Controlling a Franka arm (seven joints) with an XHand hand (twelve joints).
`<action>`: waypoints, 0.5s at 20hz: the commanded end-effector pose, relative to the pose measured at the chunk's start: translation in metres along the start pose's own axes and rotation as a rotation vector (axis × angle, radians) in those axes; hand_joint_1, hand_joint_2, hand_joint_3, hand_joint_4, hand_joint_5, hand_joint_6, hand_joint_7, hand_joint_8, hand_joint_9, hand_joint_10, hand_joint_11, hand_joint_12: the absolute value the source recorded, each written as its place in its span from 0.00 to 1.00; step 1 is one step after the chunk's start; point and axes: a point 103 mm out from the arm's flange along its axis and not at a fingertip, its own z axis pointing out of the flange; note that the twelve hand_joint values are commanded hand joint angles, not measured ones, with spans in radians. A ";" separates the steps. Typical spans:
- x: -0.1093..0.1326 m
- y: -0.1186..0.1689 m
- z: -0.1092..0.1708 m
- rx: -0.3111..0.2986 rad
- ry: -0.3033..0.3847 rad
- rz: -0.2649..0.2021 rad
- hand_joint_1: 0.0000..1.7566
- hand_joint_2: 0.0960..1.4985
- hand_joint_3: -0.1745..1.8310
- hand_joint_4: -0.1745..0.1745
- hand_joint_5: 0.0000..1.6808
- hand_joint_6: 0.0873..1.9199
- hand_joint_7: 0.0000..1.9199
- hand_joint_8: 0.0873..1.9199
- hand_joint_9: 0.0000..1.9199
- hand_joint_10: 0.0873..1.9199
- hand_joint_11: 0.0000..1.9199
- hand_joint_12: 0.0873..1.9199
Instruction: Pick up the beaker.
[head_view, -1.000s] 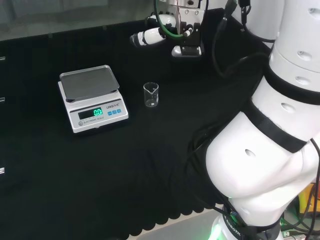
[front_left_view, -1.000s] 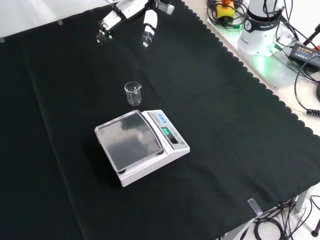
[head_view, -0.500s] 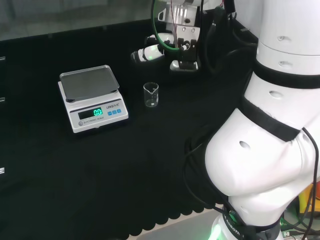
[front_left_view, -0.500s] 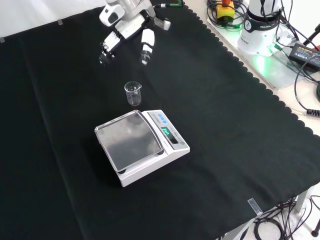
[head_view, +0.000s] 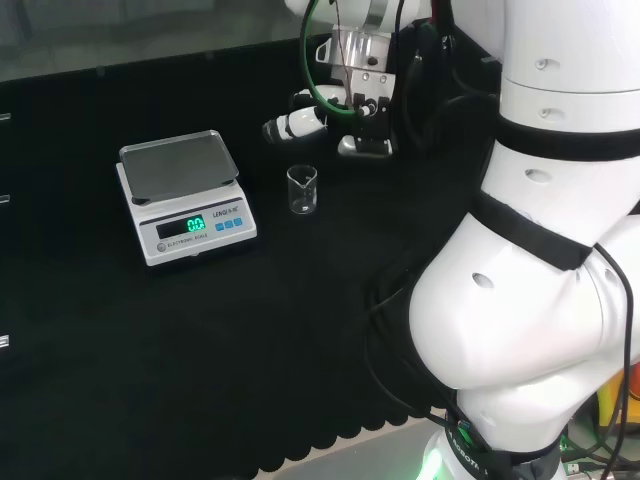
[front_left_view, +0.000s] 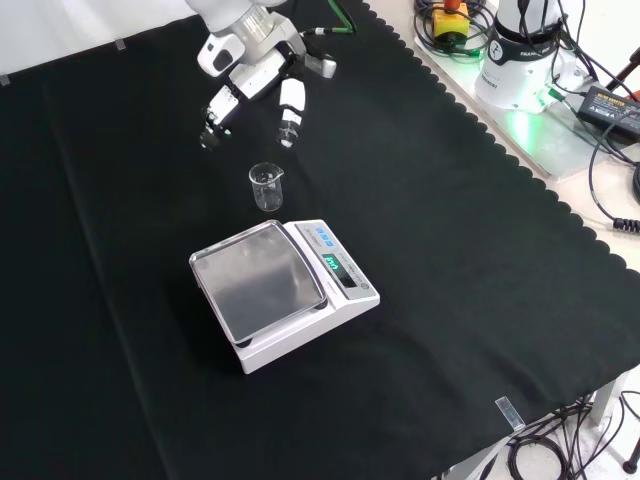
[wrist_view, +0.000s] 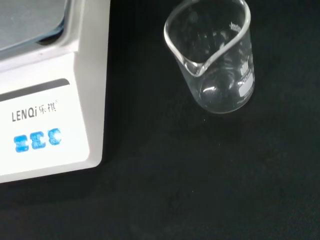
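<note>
Hand (front_left_view: 250, 75) above beaker (front_left_view: 266, 187), fingers (front_left_view: 290, 110) spread (bare cloth (front_left_view: 450, 250) around).

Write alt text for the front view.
A black and white robot hand, fingers spread open, hovers above a small, empty-looking clear glass beaker standing upright on black cloth. Just in front of the beaker sits a white electronic scale with a bare metal pan.

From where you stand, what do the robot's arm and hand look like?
The arm is made of big rounded glossy white links with black bands at the joints and black cables alongside. The hand is black and white, with white fingers, dark tips and a green cable looping above it.
</note>
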 end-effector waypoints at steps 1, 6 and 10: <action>-0.002 0.009 0.012 0.016 0.017 0.005 0.15 0.55 0.15 0.31 0.10 0.00 0.00 0.35 0.00 0.44 0.06 0.76; -0.004 0.016 0.025 0.040 0.030 0.004 0.15 0.55 0.15 0.31 0.10 0.00 0.00 0.35 0.00 0.44 0.06 0.76; -0.007 0.019 0.035 0.057 0.045 0.005 0.15 0.55 0.15 0.31 0.10 0.00 0.00 0.35 0.00 0.44 0.06 0.76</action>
